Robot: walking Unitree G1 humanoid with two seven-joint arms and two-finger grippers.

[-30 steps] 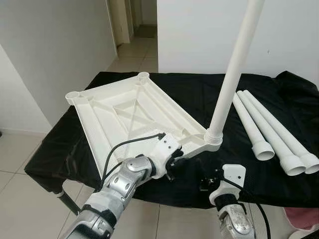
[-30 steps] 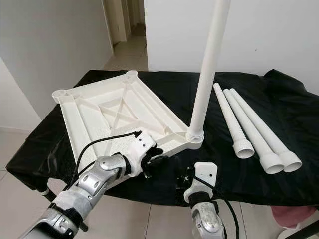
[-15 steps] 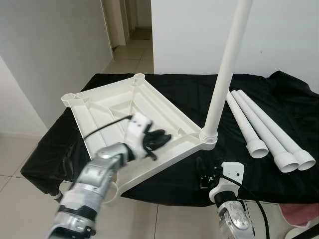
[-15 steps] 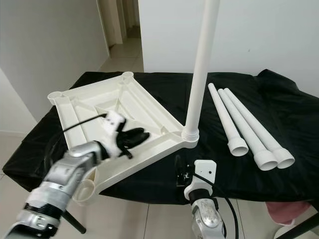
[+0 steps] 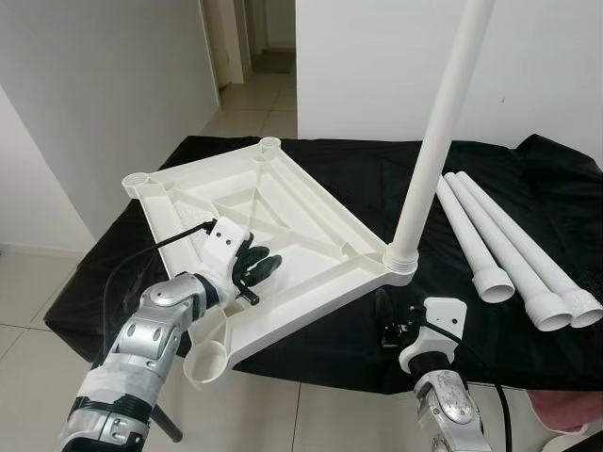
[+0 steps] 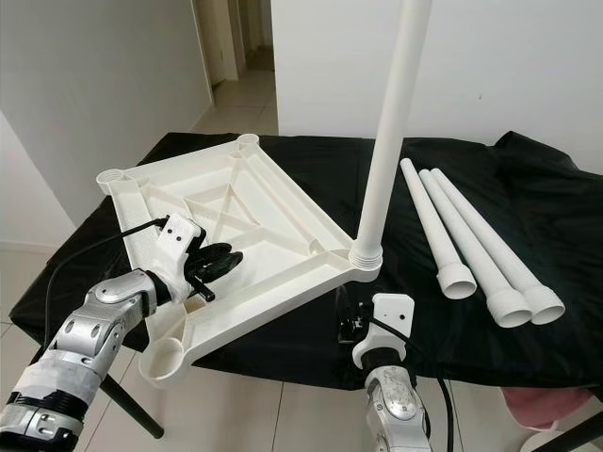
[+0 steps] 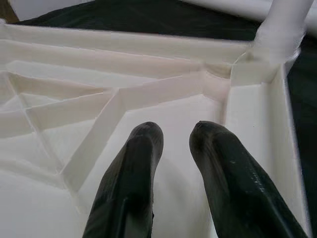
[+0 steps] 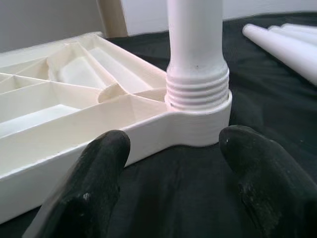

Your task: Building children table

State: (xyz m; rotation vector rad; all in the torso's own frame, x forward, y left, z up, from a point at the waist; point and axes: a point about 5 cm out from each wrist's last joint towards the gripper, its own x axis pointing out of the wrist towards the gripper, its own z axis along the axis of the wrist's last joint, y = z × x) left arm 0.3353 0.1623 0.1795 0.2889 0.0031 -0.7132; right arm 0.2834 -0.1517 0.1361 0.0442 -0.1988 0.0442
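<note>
A white plastic tabletop [image 5: 283,202] lies upside down on the black-covered table [image 5: 358,169]. One white leg [image 5: 435,160] stands upright, screwed into its near right corner socket [image 8: 198,116]. Three loose legs [image 5: 513,250] lie side by side on the right. My left gripper [image 5: 269,267] hovers over the tabletop's ribbed underside, fingers [image 7: 138,148] slightly apart and holding nothing. My right gripper [image 5: 384,309] sits low at the table's front edge, open wide, its fingers [image 8: 106,153] just short of the socket on either side.
An empty corner socket [image 5: 207,363] of the tabletop overhangs the table's front left edge. Two more empty sockets [image 5: 141,179] are at the far corners. A wall runs along the left, a doorway [image 5: 254,38] lies beyond, and something pink [image 5: 565,410] sits on the floor at lower right.
My left gripper has left the tabletop's front edge near the standing leg and moved left, over the ribbed underside. The right gripper and tabletop have stayed put.
</note>
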